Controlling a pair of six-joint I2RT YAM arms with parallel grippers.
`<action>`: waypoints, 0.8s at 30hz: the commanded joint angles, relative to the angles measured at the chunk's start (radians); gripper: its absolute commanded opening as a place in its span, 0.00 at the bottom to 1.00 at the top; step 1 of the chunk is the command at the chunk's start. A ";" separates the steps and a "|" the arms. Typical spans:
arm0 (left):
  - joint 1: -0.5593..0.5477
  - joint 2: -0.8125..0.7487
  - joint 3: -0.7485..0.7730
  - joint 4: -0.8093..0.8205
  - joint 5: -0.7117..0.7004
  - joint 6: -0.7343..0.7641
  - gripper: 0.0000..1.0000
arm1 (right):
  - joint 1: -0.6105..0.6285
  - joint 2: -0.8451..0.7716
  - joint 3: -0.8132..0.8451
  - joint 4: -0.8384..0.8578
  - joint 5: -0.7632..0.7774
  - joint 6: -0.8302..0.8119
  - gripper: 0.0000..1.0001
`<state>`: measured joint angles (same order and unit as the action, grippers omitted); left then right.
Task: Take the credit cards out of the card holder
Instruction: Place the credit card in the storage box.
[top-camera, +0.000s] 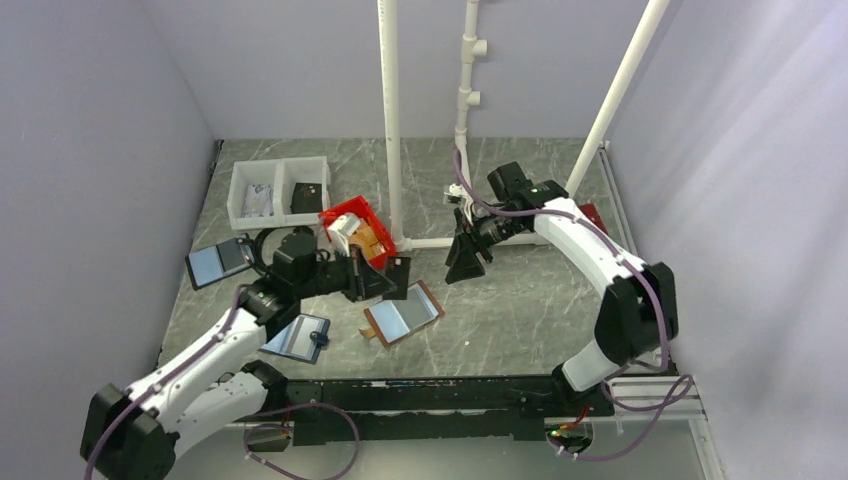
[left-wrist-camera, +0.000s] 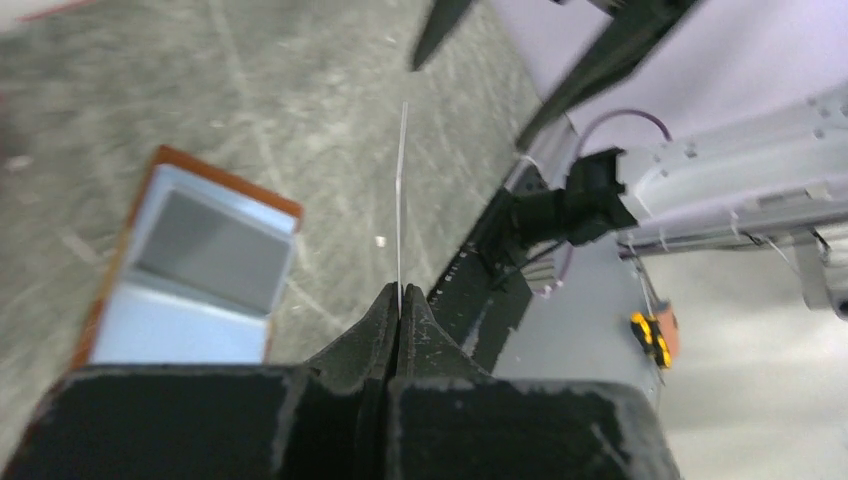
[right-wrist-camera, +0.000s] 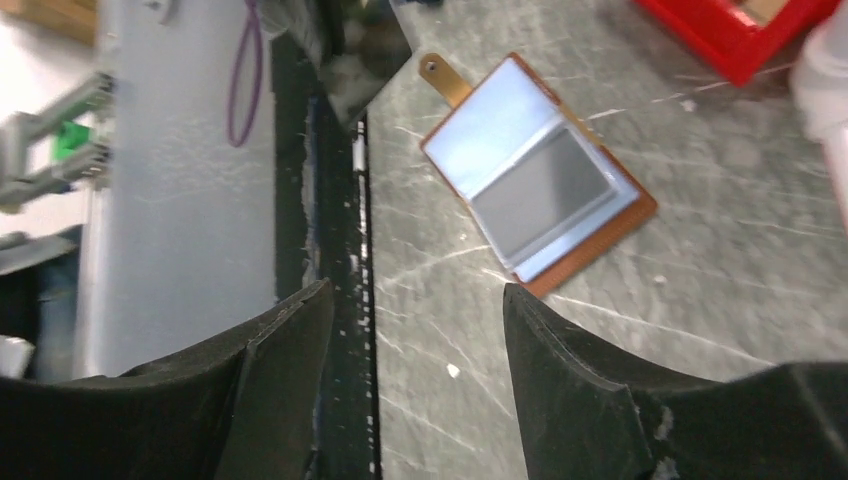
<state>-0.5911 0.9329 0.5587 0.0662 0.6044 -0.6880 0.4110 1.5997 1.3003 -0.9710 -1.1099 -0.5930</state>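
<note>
The card holder (top-camera: 403, 312) lies open on the grey table, brown-edged, with a pale blue and a dark grey panel; it also shows in the left wrist view (left-wrist-camera: 190, 270) and the right wrist view (right-wrist-camera: 535, 175). My left gripper (top-camera: 382, 282) (left-wrist-camera: 400, 300) hovers just above and left of it, shut on a thin credit card (left-wrist-camera: 401, 200) that I see edge-on; from the top the card (top-camera: 399, 278) looks dark and stands upright. My right gripper (top-camera: 463, 272) (right-wrist-camera: 415, 300) hangs open to the right of the holder with nothing between its fingers.
A red bin (top-camera: 355, 228) and a white two-part bin (top-camera: 278, 190) stand behind the left gripper. Two blue-edged folders (top-camera: 218, 260) (top-camera: 297, 337) lie at the left. White pipes (top-camera: 392, 120) rise at the back. The black base rail (top-camera: 450, 395) runs along the near edge.
</note>
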 joint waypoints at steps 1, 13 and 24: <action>0.084 -0.098 0.086 -0.340 -0.106 0.127 0.00 | -0.005 -0.137 -0.026 0.073 0.165 -0.006 0.67; 0.381 -0.018 0.312 -0.521 -0.197 0.338 0.00 | -0.098 -0.304 -0.116 0.074 0.168 -0.085 0.72; 0.805 0.278 0.353 -0.051 0.173 0.113 0.00 | -0.121 -0.347 -0.142 0.093 0.125 -0.073 0.73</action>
<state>0.0963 1.1103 0.8806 -0.2607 0.5560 -0.4259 0.2989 1.2884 1.1633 -0.9150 -0.9482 -0.6521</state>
